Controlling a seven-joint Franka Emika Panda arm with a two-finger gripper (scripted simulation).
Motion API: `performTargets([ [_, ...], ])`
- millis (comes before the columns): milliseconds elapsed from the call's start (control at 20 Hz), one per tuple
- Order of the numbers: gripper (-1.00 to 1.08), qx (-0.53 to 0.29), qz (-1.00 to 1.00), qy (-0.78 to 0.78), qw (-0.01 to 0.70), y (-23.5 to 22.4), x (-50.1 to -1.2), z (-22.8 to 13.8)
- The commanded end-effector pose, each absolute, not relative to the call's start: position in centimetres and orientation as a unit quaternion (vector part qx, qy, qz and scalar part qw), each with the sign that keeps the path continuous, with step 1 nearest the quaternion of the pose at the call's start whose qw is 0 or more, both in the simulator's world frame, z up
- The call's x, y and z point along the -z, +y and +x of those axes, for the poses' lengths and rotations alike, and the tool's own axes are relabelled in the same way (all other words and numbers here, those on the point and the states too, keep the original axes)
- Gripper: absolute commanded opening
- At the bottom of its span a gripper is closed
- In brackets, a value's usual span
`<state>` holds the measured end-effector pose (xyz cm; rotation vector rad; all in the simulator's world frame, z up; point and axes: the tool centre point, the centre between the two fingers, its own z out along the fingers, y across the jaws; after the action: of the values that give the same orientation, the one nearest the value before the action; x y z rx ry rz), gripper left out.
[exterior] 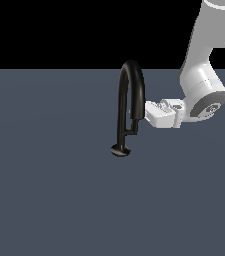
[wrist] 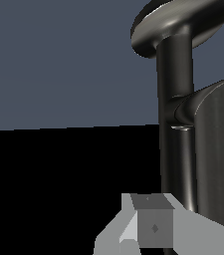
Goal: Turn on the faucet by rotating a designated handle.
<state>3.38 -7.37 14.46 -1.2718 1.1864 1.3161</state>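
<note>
Faucet (exterior: pixel 130 90) stands near the middle of the grey counter (exterior: pixel 44 200), its black arch rising from a small round base disc (exterior: pixel 120 149) in the exterior view. The handle (exterior: pixel 132 132) is the short bar low on the stem, running sideways toward the shorter, thicker leg of the arch on the exterior view's right. The white claw (exterior: pixel 146 112) reaches in horizontally from that side, its tip right at this thicker leg and a little above the handle. Whether it is touching the black tube I cannot tell, and neither view shows if the jaws are wide or narrow; in the wrist view only a grey block of the claw (wrist: pixel 148 226) shows, close beside the stem.

By my reading, the approach is about finished but the turning itself is not yet shown: nothing marks the handle as rotated. What seems left is to get contact on the handle and push it around the stem.
</note>
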Motion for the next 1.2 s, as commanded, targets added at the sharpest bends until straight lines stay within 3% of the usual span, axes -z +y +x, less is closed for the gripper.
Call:
performTargets([
  [0,-1.0,-0.535,-0.517,0.482,0.462,-7.4,-14.7,2.8],
  [1150,-1.0,-0.533,-0.518,0.483,0.464,-8.0,-15.1,-2.6],
])
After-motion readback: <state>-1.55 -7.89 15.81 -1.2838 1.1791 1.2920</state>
